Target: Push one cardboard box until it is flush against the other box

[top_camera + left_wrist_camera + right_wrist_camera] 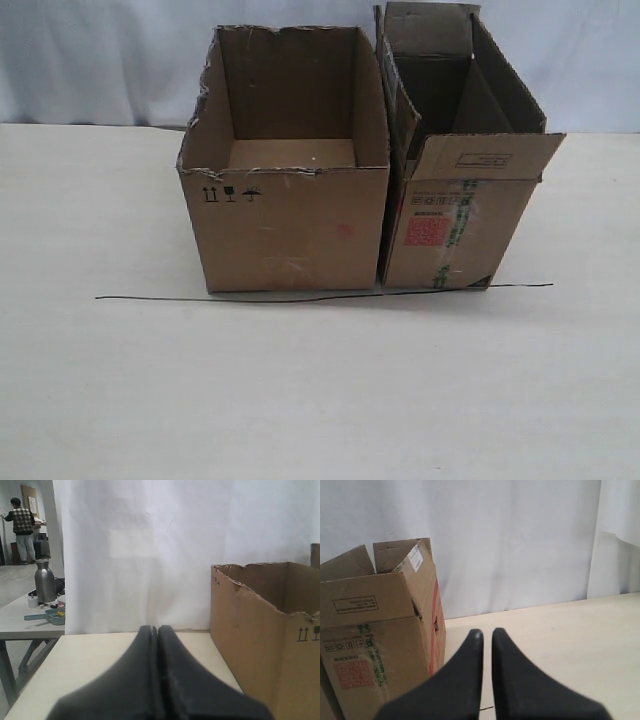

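Observation:
The narrower carton (455, 215), with top flaps, a red print and green tape, stands right of the wider plain box (285, 225), which has a ragged rim. Their near lower corners meet, and a thin dark slit shows between the sides higher up. Neither gripper appears in the exterior view. In the left wrist view my left gripper (158, 628) is shut and empty, well above the table, with the plain box (260, 640) beside it. My right gripper (487, 631) has its fingers almost together with only a narrow slit between them. It holds nothing and is apart from the red-printed carton (380, 645).
A thin black wire (300, 298) lies on the pale table along the front of both boxes. A white curtain hangs behind the table. Past the curtain's edge, a side table with a metal flask (45, 581) and a standing person (22, 527) show.

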Robot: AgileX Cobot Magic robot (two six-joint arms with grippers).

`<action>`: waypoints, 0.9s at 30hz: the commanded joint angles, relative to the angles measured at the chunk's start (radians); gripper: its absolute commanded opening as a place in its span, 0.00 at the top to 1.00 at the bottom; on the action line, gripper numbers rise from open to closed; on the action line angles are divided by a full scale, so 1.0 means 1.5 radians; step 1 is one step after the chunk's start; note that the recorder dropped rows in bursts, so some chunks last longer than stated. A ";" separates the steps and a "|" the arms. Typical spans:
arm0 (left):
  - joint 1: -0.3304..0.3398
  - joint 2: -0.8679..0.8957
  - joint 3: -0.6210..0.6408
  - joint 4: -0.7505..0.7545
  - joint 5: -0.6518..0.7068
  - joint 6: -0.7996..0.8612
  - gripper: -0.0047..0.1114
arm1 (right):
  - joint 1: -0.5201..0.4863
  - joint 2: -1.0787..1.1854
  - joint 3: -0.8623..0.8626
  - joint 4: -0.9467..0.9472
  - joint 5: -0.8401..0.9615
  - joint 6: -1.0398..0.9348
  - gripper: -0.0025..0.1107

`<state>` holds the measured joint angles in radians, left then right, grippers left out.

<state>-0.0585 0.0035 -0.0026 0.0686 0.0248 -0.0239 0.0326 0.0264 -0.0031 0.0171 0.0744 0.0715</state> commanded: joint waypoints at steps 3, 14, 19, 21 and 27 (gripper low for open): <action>0.000 -0.002 0.002 -0.001 -0.006 -0.003 0.96 | 0.002 -0.018 0.002 -0.022 0.003 0.019 0.93; 0.000 -0.002 0.002 -0.001 -0.006 -0.003 0.96 | 0.003 -0.018 0.002 -0.011 0.002 0.019 0.93; 0.000 -0.002 0.002 -0.001 -0.006 -0.003 0.96 | 0.003 -0.018 0.002 -0.011 0.002 0.019 0.93; 0.000 -0.002 0.002 -0.001 -0.006 -0.003 0.96 | 0.003 -0.018 0.002 -0.011 0.002 0.019 0.93; 0.000 -0.002 0.002 -0.001 -0.006 -0.003 0.96 | 0.003 -0.018 0.002 -0.011 0.002 0.019 0.93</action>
<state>-0.0585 0.0035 -0.0026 0.0686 0.0248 -0.0239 0.0348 0.0038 -0.0031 0.0000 0.0762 0.0980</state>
